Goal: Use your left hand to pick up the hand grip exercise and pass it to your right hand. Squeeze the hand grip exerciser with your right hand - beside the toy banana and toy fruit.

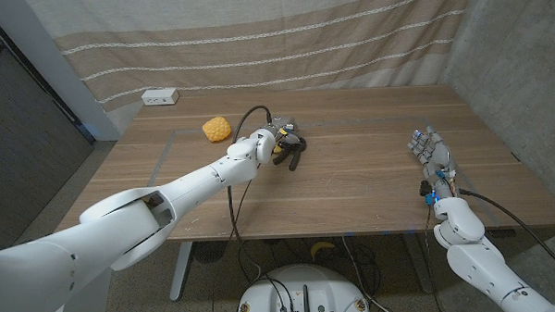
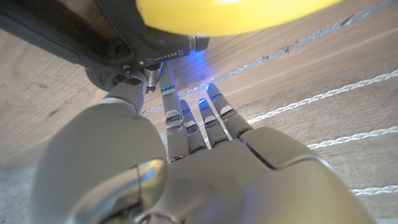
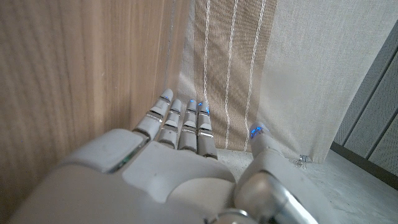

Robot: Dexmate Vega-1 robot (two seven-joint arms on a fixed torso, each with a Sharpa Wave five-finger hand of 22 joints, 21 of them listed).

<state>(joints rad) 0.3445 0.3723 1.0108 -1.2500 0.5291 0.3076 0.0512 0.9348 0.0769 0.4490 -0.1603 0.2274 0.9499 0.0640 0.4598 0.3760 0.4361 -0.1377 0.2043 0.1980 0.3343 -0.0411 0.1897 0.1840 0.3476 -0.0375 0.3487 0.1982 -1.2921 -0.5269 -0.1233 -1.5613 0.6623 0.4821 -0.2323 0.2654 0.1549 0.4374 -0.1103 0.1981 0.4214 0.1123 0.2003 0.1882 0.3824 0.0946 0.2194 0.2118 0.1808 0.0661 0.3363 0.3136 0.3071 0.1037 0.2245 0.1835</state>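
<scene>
left hand (image 1: 284, 140) on hand grip exerciser (image 1: 296, 153) (grasp unclear) | right hand (image 1: 429, 150) empty

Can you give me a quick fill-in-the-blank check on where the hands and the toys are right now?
1. The left hand is at the black hand grip exerciser, beside the yellow toy ____.
2. The orange-yellow toy fruit lies on the ____.
3. The right hand holds ____; its fingers are apart.
4. Against the curtain sits a white ____ strip.

Missing words: banana; table; nothing; power
</scene>
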